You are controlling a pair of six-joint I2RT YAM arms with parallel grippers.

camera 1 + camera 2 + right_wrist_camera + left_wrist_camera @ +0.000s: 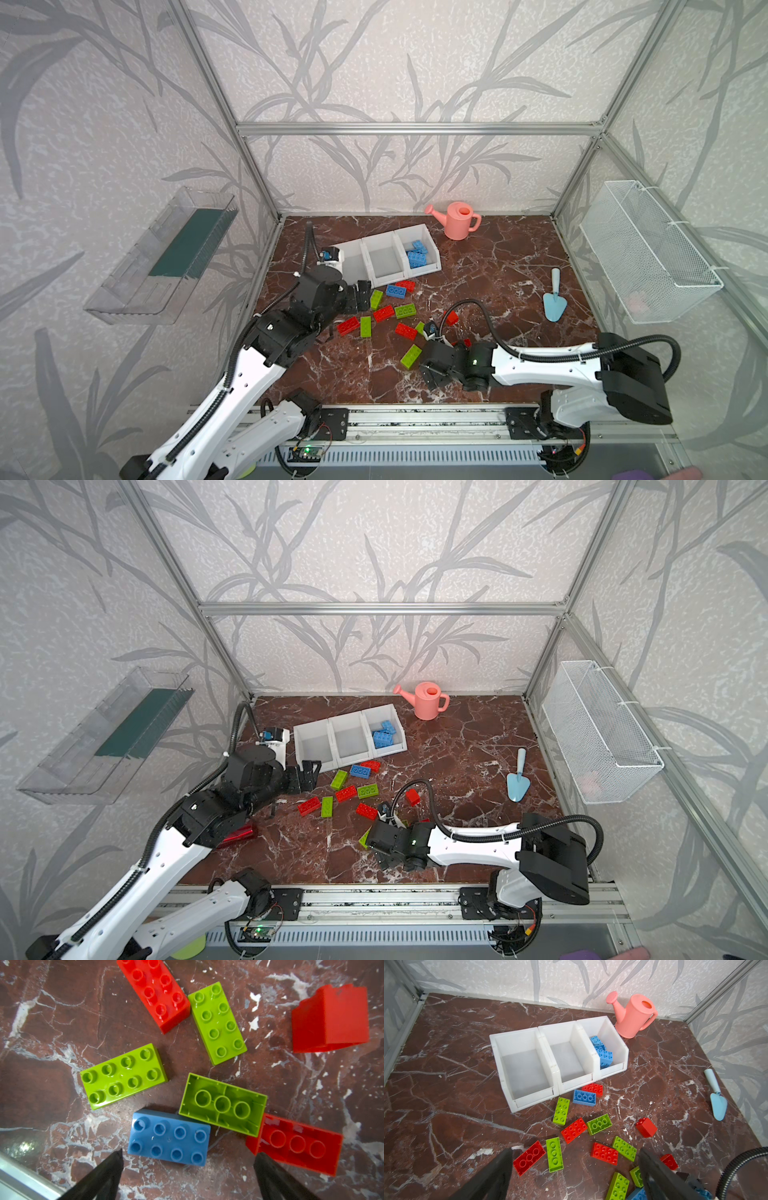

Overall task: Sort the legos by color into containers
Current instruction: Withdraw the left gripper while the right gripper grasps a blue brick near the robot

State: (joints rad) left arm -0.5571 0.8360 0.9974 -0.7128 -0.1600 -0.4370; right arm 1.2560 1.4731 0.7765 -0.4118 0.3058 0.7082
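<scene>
Your left gripper (575,1149) and right gripper (190,1152) both wide, empty; loose legos (574,1130) before the containers (533,1103), watering can (632,1016) just beside, trowel (717,1101) well apart.

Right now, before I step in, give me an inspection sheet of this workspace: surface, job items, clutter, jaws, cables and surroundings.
Surface: brown marble-look tabletop, white flecks.
Job's things: three joined white containers; the end one nearest the pink watering can holds blue legos, the other two are empty; loose legos, red, green and blue, lie in front.
Clutter: watering can; light-blue trowel.
Jaws: left jaws open, empty, near the containers' front; right jaws open, empty, over loose legos.
Cables: black corrugated hose loops above the right arm; another hose rises behind the left arm.
Surroundings: clear wall tray on the left wall, wire basket on the right wall, leaf-pattern walls.
</scene>
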